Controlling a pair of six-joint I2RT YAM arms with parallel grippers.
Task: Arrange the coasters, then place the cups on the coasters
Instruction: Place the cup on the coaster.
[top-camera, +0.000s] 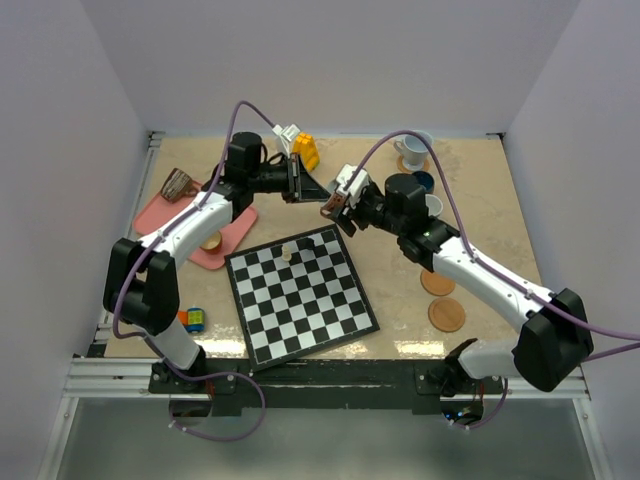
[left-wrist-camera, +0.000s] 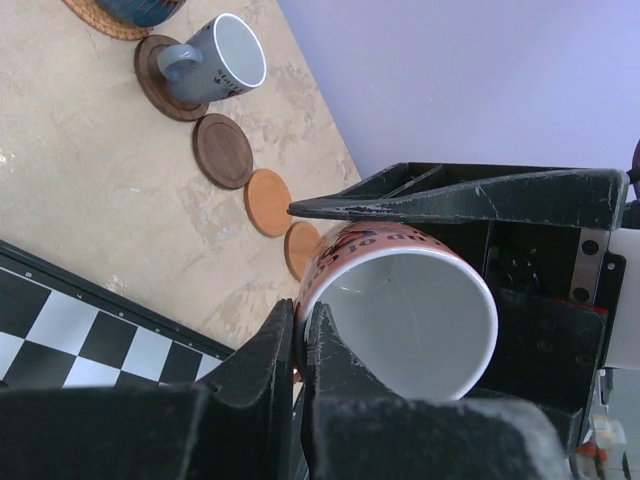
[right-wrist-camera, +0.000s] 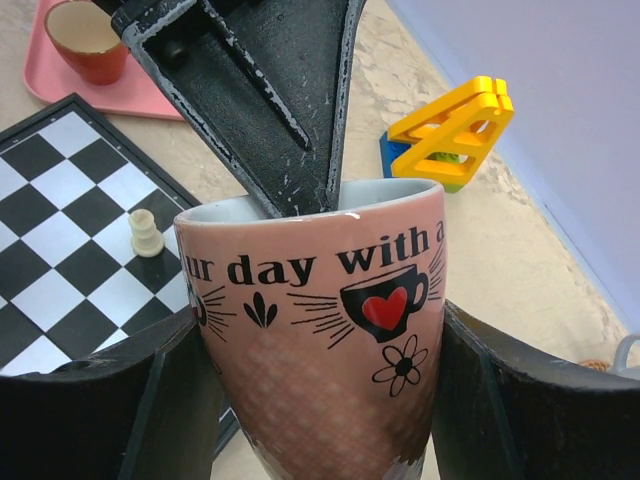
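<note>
A coppery pink cup (top-camera: 333, 206) with black lettering hangs above the table between both arms. My left gripper (left-wrist-camera: 297, 318) is shut on its rim (left-wrist-camera: 410, 320), one finger inside and one outside. My right gripper (right-wrist-camera: 320, 400) is shut on the cup's body (right-wrist-camera: 320, 330), a finger on each side. In the left wrist view a row of coasters lies below: a dark one (left-wrist-camera: 160, 85) under a pale blue cup (left-wrist-camera: 220, 60), a bare dark one (left-wrist-camera: 222, 150) and two tan ones (left-wrist-camera: 268, 202). Two tan coasters (top-camera: 437, 283) lie at the right.
A chessboard (top-camera: 300, 295) with a white piece (right-wrist-camera: 147, 235) lies in the middle. The pink tray (top-camera: 160, 212) at the left holds two cups (top-camera: 178, 184). A yellow toy (top-camera: 305, 150) stands at the back. More cups (top-camera: 412, 150) stand back right.
</note>
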